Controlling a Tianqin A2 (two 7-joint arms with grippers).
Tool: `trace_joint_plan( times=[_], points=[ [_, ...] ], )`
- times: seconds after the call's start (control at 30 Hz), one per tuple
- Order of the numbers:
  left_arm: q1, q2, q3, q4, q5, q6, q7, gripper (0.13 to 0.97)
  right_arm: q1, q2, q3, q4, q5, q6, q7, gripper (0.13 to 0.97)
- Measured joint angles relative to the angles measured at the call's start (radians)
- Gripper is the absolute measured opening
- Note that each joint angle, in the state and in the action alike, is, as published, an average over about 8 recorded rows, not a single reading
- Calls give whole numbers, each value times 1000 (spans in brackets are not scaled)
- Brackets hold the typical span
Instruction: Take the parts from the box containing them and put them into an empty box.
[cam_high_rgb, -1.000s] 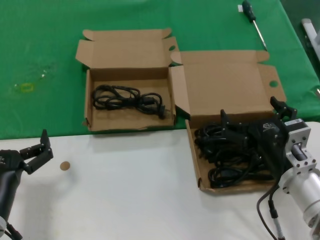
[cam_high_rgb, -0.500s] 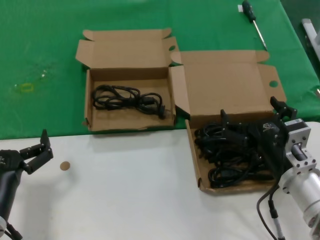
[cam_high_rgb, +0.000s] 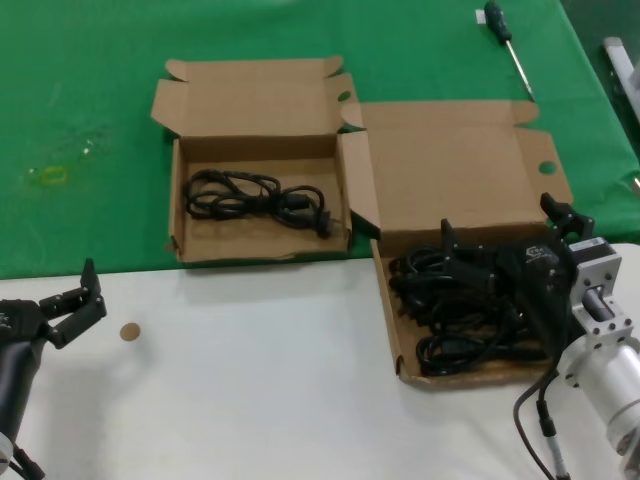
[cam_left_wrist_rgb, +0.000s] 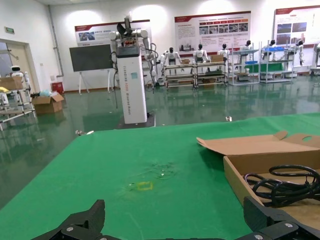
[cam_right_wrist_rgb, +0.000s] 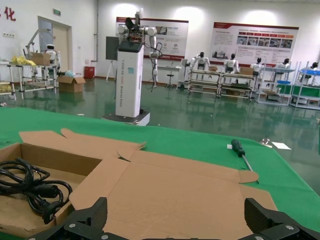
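Black coiled power cords (cam_high_rgb: 470, 310) lie directly beneath the right end effector (cam_high_rgb: 510, 250), fingers apart, over the larger cardboard box (cam_high_rgb: 392, 335); destination box (cam_high_rgb: 178, 215) lies at 10 o'clock.

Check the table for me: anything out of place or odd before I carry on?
Two minor things. A screwdriver lies loose on the green cloth beyond the boxes, and a small brown disc sits on the white table near the left gripper. Nothing looks spilled.
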Motion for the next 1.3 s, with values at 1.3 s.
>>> trace_joint_plan(
  times=[1.3],
  points=[
    [0,0,0,0,0,0,0,966,0,0,0,0,0,0,0,966]
  ],
)
